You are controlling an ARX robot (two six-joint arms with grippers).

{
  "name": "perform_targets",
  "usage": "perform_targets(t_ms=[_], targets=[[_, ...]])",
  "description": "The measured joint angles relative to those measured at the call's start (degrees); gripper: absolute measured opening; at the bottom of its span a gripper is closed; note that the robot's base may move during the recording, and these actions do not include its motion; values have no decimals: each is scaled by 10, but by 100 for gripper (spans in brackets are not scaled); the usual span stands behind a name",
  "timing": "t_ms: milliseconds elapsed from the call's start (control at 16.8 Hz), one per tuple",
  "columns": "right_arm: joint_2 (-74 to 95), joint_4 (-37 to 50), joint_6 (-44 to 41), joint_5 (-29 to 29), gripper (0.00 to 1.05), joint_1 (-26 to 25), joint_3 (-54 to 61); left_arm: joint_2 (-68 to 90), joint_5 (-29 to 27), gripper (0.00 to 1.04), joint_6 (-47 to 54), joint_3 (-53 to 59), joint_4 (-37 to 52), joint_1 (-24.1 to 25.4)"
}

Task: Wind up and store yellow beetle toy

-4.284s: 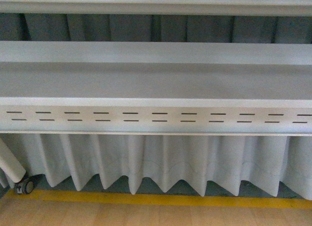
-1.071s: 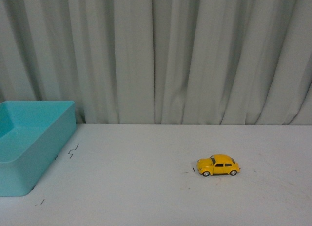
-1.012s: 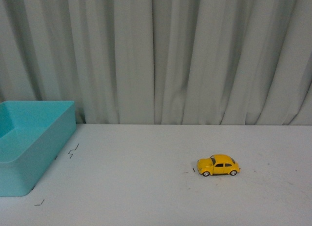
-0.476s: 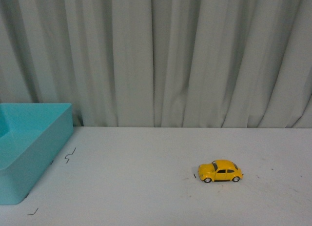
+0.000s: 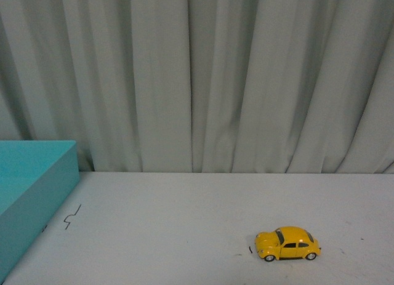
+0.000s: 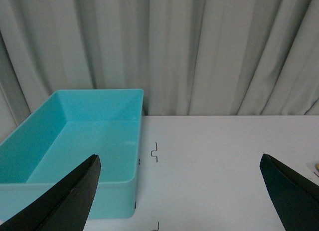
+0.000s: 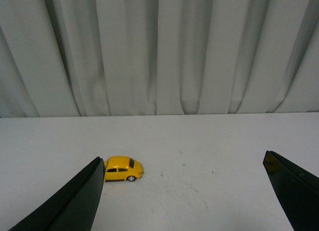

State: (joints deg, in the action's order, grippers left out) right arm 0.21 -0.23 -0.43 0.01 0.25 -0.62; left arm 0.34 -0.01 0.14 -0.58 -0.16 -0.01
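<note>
Toy car (image 5: 288,244): sitting on its wheels on the white table (image 5: 184,211), well right of the teal bin (image 5: 37,199), nose pointing toward the bin.
Bin: standing upright, open side facing up.
Left gripper (image 6: 179,158): jaws spreading wide, gripping nothing, facing the bin.
Right gripper (image 7: 183,158): jaws spreading wide, gripping nothing, facing the car, away from the bin.
Squiggle mark (image 5: 72,216): lying just beside the bin.
Curtain (image 5: 197,82): hanging behind the bin.

Dim, flat light — soft, slightly grainy
</note>
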Motion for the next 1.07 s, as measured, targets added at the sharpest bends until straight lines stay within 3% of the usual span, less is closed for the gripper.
perform_targets(t_ms=[833, 952, 1071], targets=[[0, 0, 0, 0, 98, 0, 0, 0, 0, 98, 0, 0, 0, 0], [5, 50, -17, 81, 98, 16, 0, 0, 0, 98, 0, 0, 0, 0], [18, 88, -24, 84, 98, -10, 0, 0, 0, 98, 0, 0, 0, 0]])
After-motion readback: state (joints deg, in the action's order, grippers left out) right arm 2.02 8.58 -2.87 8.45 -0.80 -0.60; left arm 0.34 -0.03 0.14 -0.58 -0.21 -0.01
